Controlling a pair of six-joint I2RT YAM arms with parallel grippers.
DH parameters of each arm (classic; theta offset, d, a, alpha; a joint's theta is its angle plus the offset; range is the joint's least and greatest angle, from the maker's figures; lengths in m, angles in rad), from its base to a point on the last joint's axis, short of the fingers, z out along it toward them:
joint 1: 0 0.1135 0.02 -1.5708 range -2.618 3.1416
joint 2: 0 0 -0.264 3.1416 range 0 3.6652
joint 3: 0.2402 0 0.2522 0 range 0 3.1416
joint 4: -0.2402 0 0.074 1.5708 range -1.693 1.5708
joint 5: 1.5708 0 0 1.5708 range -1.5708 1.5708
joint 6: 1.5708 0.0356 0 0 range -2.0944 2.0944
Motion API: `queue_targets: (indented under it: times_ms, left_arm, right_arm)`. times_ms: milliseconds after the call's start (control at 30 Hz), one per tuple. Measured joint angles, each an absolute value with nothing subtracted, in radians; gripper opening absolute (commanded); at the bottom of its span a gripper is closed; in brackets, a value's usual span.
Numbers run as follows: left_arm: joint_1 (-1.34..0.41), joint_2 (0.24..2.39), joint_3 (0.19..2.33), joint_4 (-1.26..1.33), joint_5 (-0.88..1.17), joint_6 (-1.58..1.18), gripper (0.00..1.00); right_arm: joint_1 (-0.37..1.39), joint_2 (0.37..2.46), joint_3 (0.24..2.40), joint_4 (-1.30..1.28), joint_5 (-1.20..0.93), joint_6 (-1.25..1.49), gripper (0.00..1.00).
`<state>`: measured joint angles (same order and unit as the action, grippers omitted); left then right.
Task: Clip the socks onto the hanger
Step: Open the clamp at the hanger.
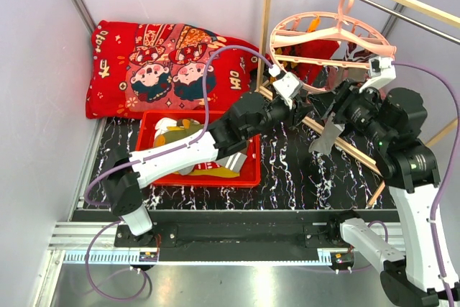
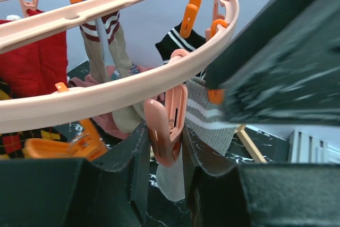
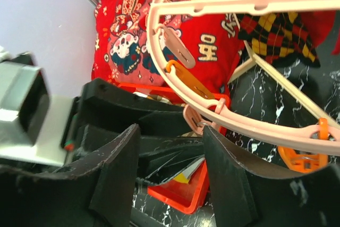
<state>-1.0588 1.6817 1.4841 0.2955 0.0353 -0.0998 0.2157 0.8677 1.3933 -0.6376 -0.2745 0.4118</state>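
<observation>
Between the fingers of the left end effector [image 2: 166, 144] hangs one pink clip [image 2: 169, 112] of the hanger [image 2: 106, 97]. The two pads press on its lower half from either side, so they are pinching the clip, not spread. The clip's long axis runs upright, from the ring above the fingers down into their gap. Whether its mouth gapes I cannot tell.

Just beyond the clip, on the side away from the left wrist, hangs the grey sock [image 2: 208, 114] with white stripes. Its long axis is also near upright, and its lower end trails down behind the clip and the fingers. Its upper end runs up under the ring, where the blurred bulk of the right arm hides what holds it.

The right end effector [image 3: 171, 131] faces the ring from the other side. Its fingers stand apart, with the ring's edge and another clip ahead of the gap and no sock seen between them. In the overhead view the sock dangles just below it, so the right arm is nearer the sock, while the left is on the clip.

I judge that the coming move turns on the short gap between sock and clip: the sock's upper edge must come toward the left fingers and into the clip. Spare socks lie in a red bin [image 1: 248, 175] below the left arm.
</observation>
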Motion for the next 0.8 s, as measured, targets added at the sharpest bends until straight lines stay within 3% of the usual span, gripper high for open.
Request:
queue_targets:
  times_ms: [800]
  left_arm:
    - [-1.112, 1.682, 1.529, 0.237, -0.025, -0.024, 0.04]
  right_arm:
    - [0.216, 0.84, 1.274, -0.565, -0.177, 0.506, 0.64]
